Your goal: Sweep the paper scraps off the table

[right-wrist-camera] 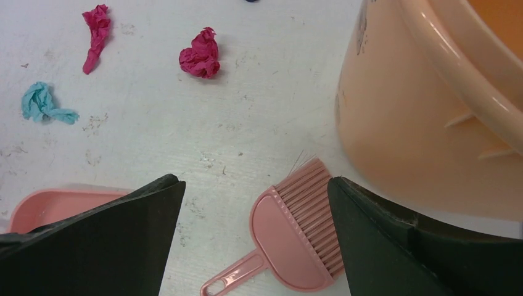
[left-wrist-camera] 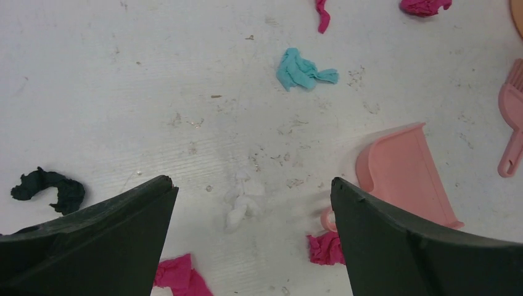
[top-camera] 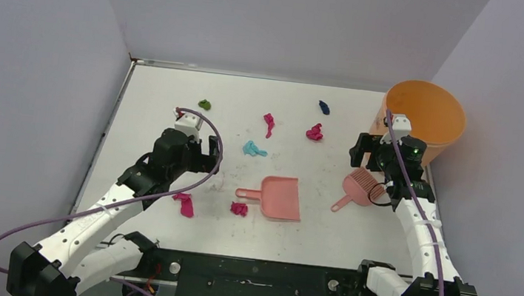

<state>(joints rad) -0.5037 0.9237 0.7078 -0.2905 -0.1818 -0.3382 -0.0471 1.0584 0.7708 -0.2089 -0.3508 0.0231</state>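
Observation:
Paper scraps lie across the white table (top-camera: 154, 91): green (top-camera: 204, 103), dark blue (top-camera: 324, 107), cyan (top-camera: 253, 149) and several magenta ones (top-camera: 314, 132) (top-camera: 183, 204) (top-camera: 239, 208). My left gripper (top-camera: 203, 150) hangs open and empty above the table's left middle. In its wrist view the left gripper (left-wrist-camera: 251, 185) has a white scrap (left-wrist-camera: 243, 200) between the fingers, apart from them. My right gripper (top-camera: 367, 157) is open and empty above the pink hand brush (top-camera: 357, 189). In its wrist view the right gripper (right-wrist-camera: 254, 182) has the brush (right-wrist-camera: 296, 237) lying between the fingers.
A pink dustpan (top-camera: 279, 197) lies flat at the table's front middle, handle pointing left. An orange bucket (top-camera: 426, 118) stands at the back right corner, close beside my right gripper. Grey walls enclose the table on three sides.

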